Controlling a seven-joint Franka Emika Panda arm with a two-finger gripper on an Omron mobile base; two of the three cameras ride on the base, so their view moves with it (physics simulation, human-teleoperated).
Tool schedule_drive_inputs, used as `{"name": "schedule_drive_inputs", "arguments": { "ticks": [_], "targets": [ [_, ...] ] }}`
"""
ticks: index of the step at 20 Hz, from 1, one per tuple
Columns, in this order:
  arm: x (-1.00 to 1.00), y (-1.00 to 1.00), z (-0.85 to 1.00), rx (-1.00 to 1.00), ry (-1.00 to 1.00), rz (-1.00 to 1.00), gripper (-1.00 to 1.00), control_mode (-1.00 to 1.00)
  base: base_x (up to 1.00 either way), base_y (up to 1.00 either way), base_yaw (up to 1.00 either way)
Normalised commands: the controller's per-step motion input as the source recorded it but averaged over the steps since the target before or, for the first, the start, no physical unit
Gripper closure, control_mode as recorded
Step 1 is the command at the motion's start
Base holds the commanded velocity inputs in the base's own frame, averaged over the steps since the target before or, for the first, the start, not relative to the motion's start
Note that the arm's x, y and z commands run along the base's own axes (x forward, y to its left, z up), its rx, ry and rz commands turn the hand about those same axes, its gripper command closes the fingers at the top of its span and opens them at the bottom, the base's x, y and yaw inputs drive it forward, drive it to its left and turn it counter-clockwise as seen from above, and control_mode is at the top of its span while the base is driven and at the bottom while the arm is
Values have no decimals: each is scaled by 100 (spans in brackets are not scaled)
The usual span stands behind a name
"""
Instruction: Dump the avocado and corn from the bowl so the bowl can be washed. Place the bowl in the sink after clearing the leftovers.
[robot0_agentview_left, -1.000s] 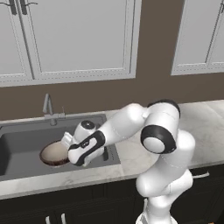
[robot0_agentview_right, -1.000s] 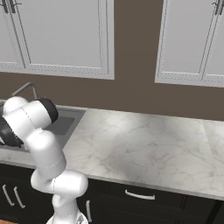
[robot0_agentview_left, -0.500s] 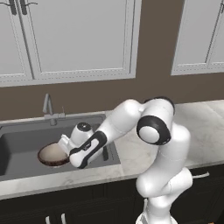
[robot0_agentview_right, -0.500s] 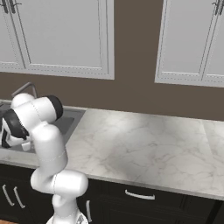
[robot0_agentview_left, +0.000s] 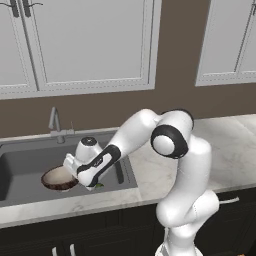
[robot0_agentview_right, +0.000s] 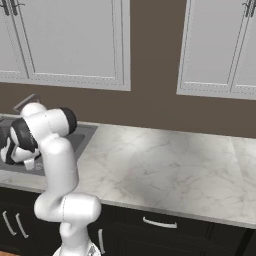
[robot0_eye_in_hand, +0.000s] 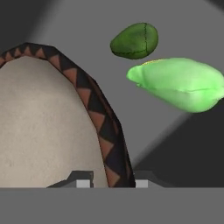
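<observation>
Reaching down to the left into the sink, my gripper pinches the rim of the bowl, one finger tip inside the pale hollow and the other outside the dark patterned wall, as the hand view shows with the rim running between the tips. My arm rises from the base at the right, bends at the big dark elbow joint above the marble counter, then slopes down and left across the sink's right edge, so that the wrist hangs low over the basin's near right part. From the right base view the arm folds back over the counter's left end, with the hand dipped into the basin. The bowl sits low in the sink, near its front wall, mouth facing up and slightly tilted. Beside it on the grey basin floor lie the corn in its pale green husk and, just beyond it, the smaller dark green avocado, both apart from the bowl.
</observation>
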Motion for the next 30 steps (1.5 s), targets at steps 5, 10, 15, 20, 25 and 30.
{"name": "schedule_drive_inputs", "arguments": {
  "ticks": [5,10,15,20,25,30],
  "targets": [
    [13,0,0,0,3,16,100,-100,0,0,0],
    [14,-7,-11,-1,0,7,100,-100,0,0,0],
    [10,-3,-18,0,0,13,100,-100,0,0,0],
    [15,0,-21,0,0,9,100,-100,0,0,0],
    [17,2,-33,0,-4,4,100,-100,0,0,0],
    [36,16,-35,0,-6,0,100,-100,0,0,0]
  ]
}}
